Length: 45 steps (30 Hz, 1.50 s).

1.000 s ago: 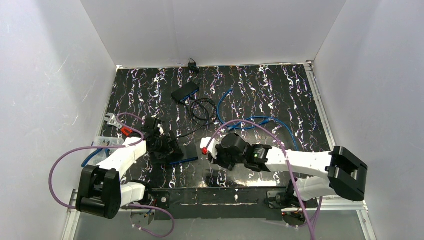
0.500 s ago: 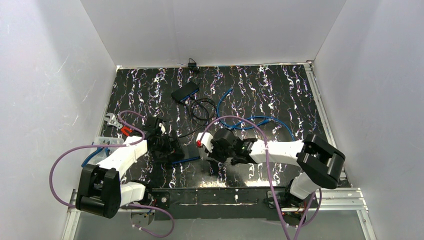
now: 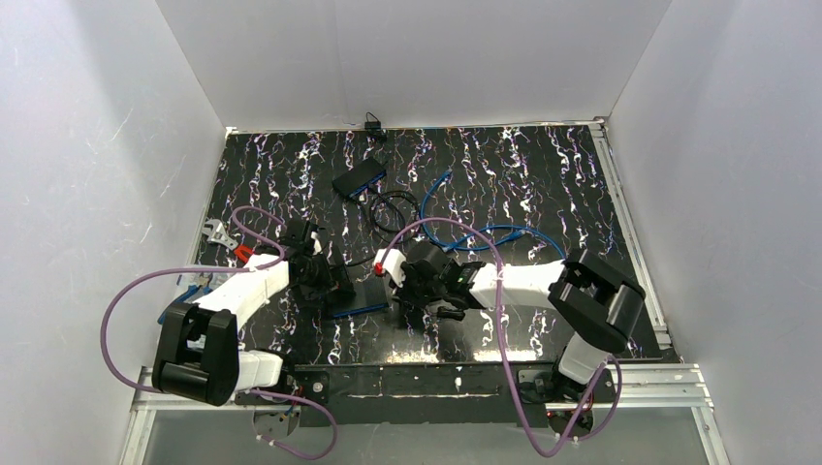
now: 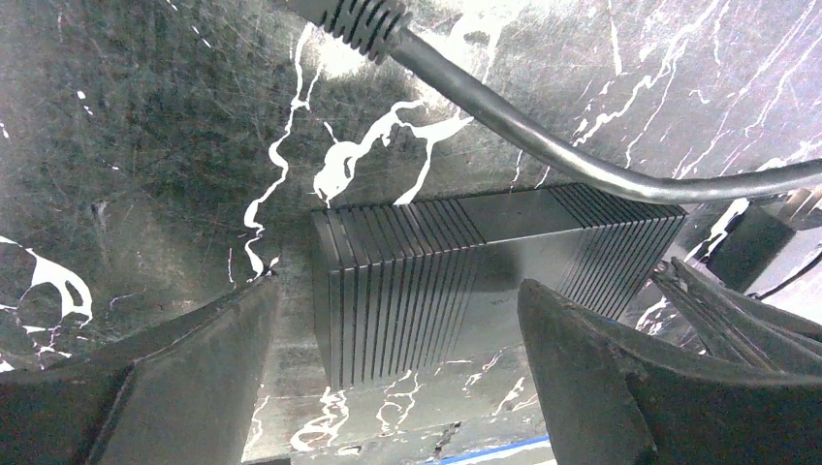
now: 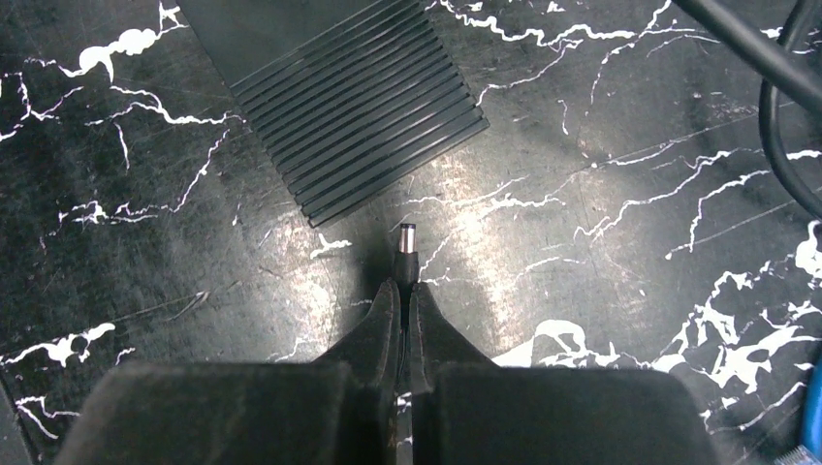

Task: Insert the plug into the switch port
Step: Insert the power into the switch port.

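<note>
The right fingers, pinched on the plug, have swung left; its tip sits just short of the switch corner on the worktop. The left fingers straddle the switch, spread wide. Beyond it a black cable crosses.

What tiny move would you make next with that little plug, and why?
Probably ease the right gripper forward, carrying the plug toward the ribbed box. The tip points at the box's near edge, with bare table between them. The left gripper straddles the box, open. Where it plugs in isn't visible.
</note>
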Each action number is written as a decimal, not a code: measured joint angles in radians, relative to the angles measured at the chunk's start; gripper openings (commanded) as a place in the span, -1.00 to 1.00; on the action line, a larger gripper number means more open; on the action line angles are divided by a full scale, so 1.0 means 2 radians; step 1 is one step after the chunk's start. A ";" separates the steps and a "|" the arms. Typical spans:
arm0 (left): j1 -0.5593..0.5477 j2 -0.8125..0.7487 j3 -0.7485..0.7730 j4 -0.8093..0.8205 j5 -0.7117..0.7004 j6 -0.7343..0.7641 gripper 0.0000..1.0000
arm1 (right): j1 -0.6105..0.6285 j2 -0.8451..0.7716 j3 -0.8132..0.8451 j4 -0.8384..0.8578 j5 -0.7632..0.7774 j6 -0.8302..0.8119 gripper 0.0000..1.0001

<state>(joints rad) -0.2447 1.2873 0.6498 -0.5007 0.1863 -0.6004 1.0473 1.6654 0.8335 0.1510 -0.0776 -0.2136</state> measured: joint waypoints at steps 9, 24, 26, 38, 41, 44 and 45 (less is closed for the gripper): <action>0.000 0.001 0.000 0.012 0.013 0.003 0.77 | 0.000 0.027 0.014 0.020 -0.009 0.000 -0.97; -0.001 0.007 0.000 0.015 0.020 0.009 0.75 | -0.007 0.030 0.014 0.047 -0.030 -0.012 -0.97; -0.001 0.008 0.000 0.016 0.020 0.009 0.75 | -0.007 0.030 0.011 0.047 -0.037 -0.015 -0.97; -0.006 0.015 0.005 0.014 0.021 0.013 0.74 | -0.004 0.031 -0.007 0.057 -0.064 -0.028 -0.97; -0.008 0.019 0.008 0.012 0.020 0.016 0.73 | -0.004 0.030 -0.009 0.060 -0.065 -0.030 -0.97; -0.013 0.021 0.010 0.010 0.017 0.019 0.73 | -0.002 0.026 -0.017 0.067 -0.068 -0.032 -0.97; -0.015 0.021 0.010 0.010 0.016 0.020 0.72 | 0.000 0.025 -0.019 0.068 -0.069 -0.033 -0.97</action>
<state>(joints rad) -0.2748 1.3300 0.6693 -0.4801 0.2187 -0.5605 1.0465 1.7145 0.7949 0.2876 -0.2157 -0.2799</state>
